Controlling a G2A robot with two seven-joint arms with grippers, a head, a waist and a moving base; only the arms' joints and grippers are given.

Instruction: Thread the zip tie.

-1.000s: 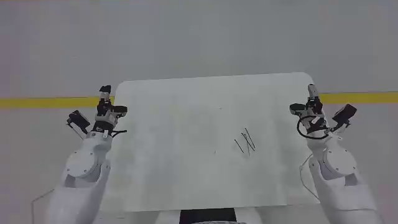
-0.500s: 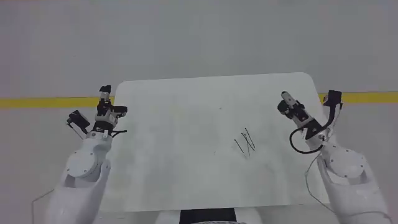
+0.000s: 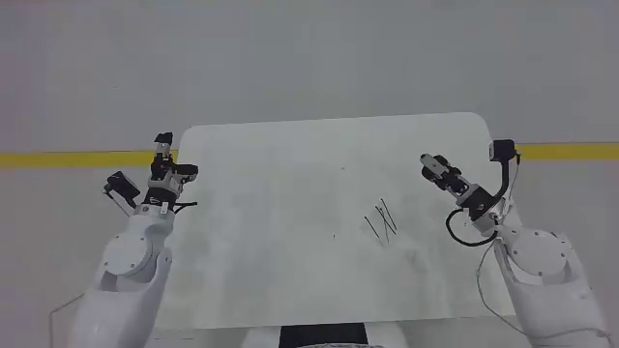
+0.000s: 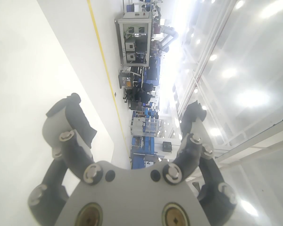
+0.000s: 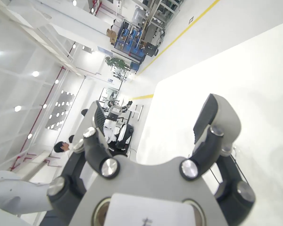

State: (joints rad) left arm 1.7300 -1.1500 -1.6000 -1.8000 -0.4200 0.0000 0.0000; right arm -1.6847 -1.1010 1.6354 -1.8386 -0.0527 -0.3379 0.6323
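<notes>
On the right-centre of the white, round-cornered table (image 3: 271, 184), a small cluster of thin black plastic zip ties (image 3: 383, 220) lies flat. The strips cross one another, and their exact count is too fine to tell. Over the table's right part hangs the right gripper (image 3: 430, 162), beyond the zip ties and to their right, near them but apart. Its wrist view shows its 2 grey, dark-padded fingers (image 5: 202, 116) spread wide above the table's surface. At the table's left edge, close to the far-left corner, sits the left gripper (image 3: 162, 145), well apart from the zip ties. Its 2 dark fingers (image 4: 77, 118) also stand spread, one over the tabletop and one past its edge. A yellow painted floor line (image 3: 58, 159) runs across the pale grey floor on either side of the table.
</notes>
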